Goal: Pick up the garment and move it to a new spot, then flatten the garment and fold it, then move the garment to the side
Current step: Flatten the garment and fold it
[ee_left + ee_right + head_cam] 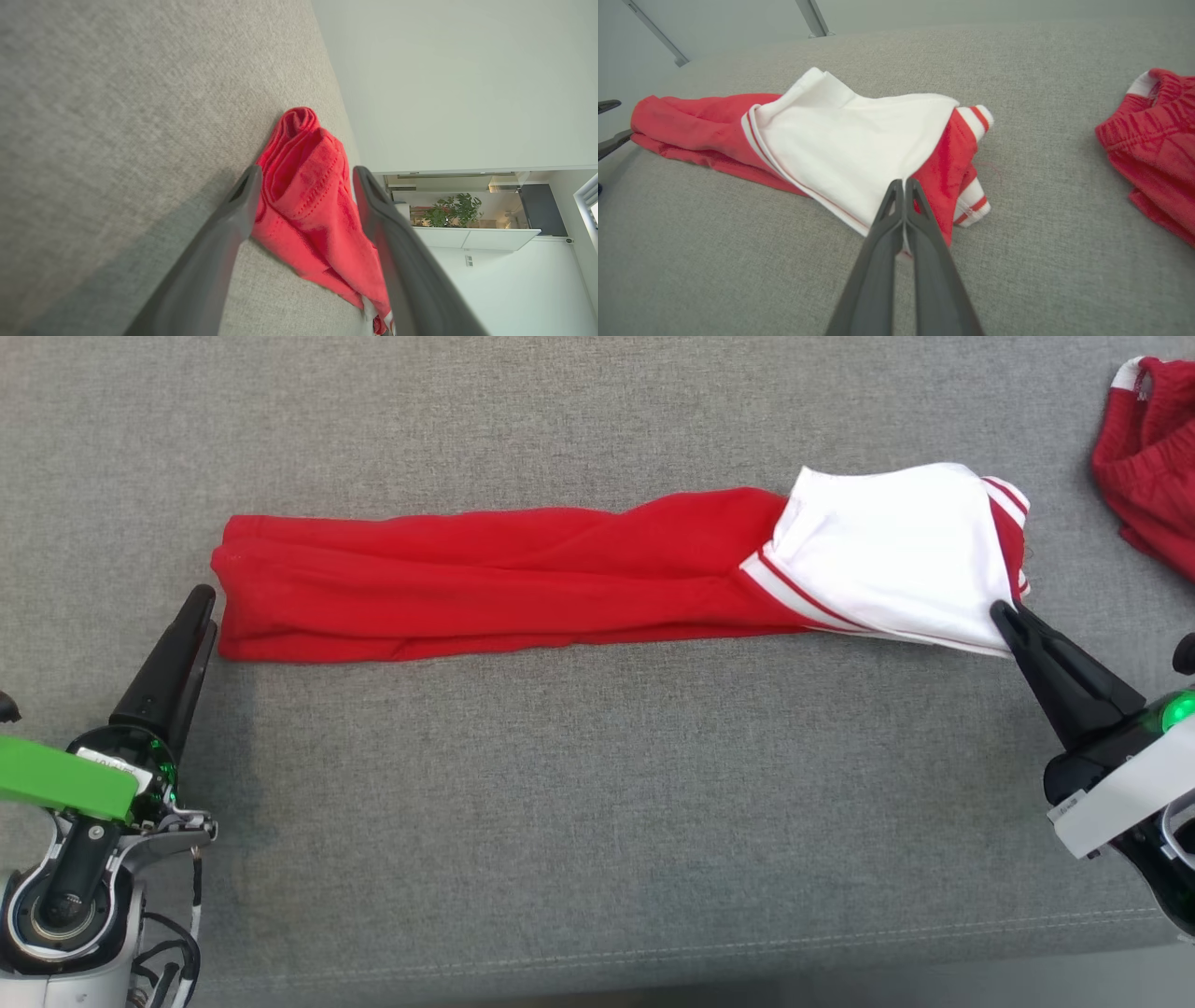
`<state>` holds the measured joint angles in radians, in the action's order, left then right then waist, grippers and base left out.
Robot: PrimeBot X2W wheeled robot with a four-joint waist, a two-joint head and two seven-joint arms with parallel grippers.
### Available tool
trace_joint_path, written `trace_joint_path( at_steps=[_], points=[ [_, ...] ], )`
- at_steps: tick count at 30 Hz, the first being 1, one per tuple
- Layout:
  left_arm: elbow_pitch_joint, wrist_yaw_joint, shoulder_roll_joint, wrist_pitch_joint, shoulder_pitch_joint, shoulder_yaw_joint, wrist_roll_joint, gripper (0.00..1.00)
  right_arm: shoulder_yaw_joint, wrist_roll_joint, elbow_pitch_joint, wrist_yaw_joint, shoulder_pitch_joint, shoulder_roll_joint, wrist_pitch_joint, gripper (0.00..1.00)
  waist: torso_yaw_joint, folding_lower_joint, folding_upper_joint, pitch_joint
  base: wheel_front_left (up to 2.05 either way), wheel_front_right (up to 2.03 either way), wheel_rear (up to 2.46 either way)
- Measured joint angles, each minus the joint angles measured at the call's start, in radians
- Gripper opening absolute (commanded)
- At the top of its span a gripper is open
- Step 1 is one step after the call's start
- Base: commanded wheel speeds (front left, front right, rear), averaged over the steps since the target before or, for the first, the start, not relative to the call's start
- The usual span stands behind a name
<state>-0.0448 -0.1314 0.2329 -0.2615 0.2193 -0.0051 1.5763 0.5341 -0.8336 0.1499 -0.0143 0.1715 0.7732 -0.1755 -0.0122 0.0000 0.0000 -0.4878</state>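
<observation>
A: Head view, first entry?
B: Garment [523, 579]: red, with a white striped end. It lies as a long band across the grey surface [597, 803], red end to the left and white end to the right.

A: Grippers in that view?
B: Left gripper [201, 605]: just beside the red end, seen edge-on, so its spread cannot be told here. Right gripper [1004, 614]: closed at the near corner of the white end. A second red cloth [1153, 457] lies well apart at the upper right.

A: Left wrist view?
B: Left gripper [307, 173]: jaws wide, holding nothing. The bunched red end of the garment [308, 205] shows between its fingers [233, 219]; whether they touch it cannot be told.

A: Right wrist view?
B: Right gripper [903, 184]: pinched tight on the white hem of the garment [845, 135], with a sliver of cloth between the fingers. The white flap lies folded back over the red. The second cloth [1153, 135] lies apart at the right.
</observation>
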Motion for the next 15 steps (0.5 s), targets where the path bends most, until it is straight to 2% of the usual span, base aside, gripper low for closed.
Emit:
trace_joint_path(
  at_steps=[7, 14, 15],
  points=[
    [0.025, 0.0, -0.006, 0.007, -0.011, -0.019, 0.0, 1.0, 0.001, 0.0, -0.07, -0.006, -0.017, -0.003, -0.001, 0.0, -0.007, 0.0, 0.0, 0.003, 0.0, 0.0, 0.0],
    [0.038, 0.0, -0.021, 0.006, -0.012, -0.033, 0.002, 1.0, 0.002, -0.001, -0.086, -0.005, 0.01, -0.049, -0.013, 0.0, -0.003, 0.0, 0.0, 0.004, 0.0, 0.0, 0.0],
    [0.039, 0.0, -0.024, 0.005, -0.012, -0.039, 0.002, 1.0, 0.002, -0.001, -0.086, -0.005, 0.021, -0.057, -0.018, 0.08, -0.001, 0.0, 0.0, 0.004, 0.0, 0.0, 0.0]
  ],
)
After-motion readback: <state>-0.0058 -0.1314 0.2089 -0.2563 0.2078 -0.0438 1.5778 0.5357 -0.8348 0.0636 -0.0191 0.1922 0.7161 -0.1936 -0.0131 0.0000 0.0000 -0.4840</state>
